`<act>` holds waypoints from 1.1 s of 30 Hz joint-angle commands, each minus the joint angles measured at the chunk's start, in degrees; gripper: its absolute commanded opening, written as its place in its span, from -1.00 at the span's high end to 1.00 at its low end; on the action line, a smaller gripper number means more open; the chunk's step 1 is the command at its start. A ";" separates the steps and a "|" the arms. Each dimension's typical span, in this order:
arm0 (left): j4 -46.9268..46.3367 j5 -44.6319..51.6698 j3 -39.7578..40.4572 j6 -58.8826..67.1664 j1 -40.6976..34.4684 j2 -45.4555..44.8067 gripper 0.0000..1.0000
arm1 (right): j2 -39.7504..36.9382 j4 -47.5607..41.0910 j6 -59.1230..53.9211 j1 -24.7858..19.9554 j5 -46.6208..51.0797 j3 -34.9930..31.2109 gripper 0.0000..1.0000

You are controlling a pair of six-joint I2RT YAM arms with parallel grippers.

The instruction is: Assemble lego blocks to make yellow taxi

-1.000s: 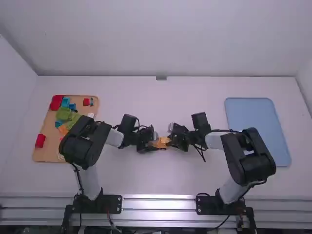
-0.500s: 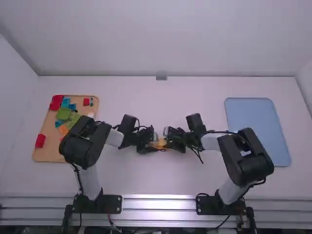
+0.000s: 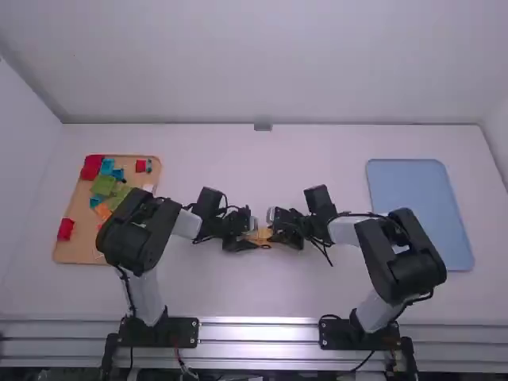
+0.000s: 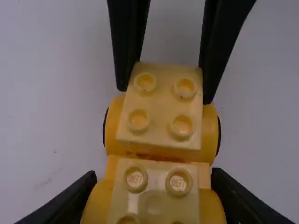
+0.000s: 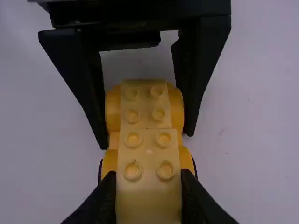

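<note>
Tan tray (image 3: 79, 248) with coloured blocks (image 3: 103, 186) lies at my nine o'clock; centrally, my left gripper (image 3: 254, 236) grasps the yellow wheeled base (image 4: 159, 151), my right gripper (image 3: 275, 230) pinches a yellow block (image 5: 148, 196) over its three o'clock end; blue tray (image 3: 421, 214) beyond, at three.

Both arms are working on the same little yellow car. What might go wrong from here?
The right tool grips the outer yellow block by its sides. I can't tell if it is fully seated, so it may lift off or tilt when released.

The left tool clamps rounded yellow sides at the other end of the car; a hard push might make the car roll or slip.

The tools sit close together, so a sideways move might knock them.
</note>
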 commanded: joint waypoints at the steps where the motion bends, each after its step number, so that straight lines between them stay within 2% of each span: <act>1: -1.03 -1.33 -0.81 -0.50 -0.83 0.76 -0.07 | 0.68 -0.52 -0.09 -0.55 1.68 -0.28 0.54; 7: -1.03 -1.51 -0.81 -0.52 -0.81 0.76 -0.08 | 0.68 -0.39 -0.07 -0.55 1.53 -0.28 0.40; 11: -1.05 -1.51 -0.81 -0.72 -0.74 0.76 -0.09 | 0.68 0.07 -0.04 -0.46 1.49 -0.28 0.08; 14: -1.03 -1.55 -0.81 -0.70 -0.83 0.76 -0.09 | 0.68 0.22 -0.04 -0.59 1.42 -0.26 -0.09; 21: -1.03 -1.79 -0.81 -0.70 -0.85 0.76 -0.09 | 0.48 0.20 -0.09 -1.29 -4.92 0.79 -0.11; 23: -1.05 -1.77 -0.72 -0.70 -0.72 0.76 -0.10 | -0.22 -0.09 -1.53 -2.36 -8.17 1.01 -0.04; 25: -1.05 -1.81 -0.63 -0.70 -0.83 0.76 -0.09 | -0.83 -0.26 -3.41 -3.39 -10.88 0.90 0.19; 26: -1.09 -1.77 -0.48 -0.74 -0.79 0.76 -0.09 | -0.94 -0.20 -4.48 -4.00 -12.92 0.90 0.46; 27: -1.11 -1.75 -0.39 -0.74 -0.79 0.76 -0.09 | -0.94 -0.20 -4.57 -4.28 -13.53 0.92 0.84; 28: -1.11 -1.75 -0.39 -0.74 -0.79 0.76 -0.09 | -0.94 -0.20 -4.57 -4.28 -13.53 0.92 0.84; 29: -0.98 -1.79 -0.44 -0.70 -0.83 0.76 -0.09 | -0.94 -0.22 -4.52 -4.42 -13.46 0.90 1.00; 33: -1.09 -1.81 -0.44 -0.81 -0.83 0.76 -0.09 | -0.79 -0.63 -2.56 -2.80 -8.68 0.92 1.00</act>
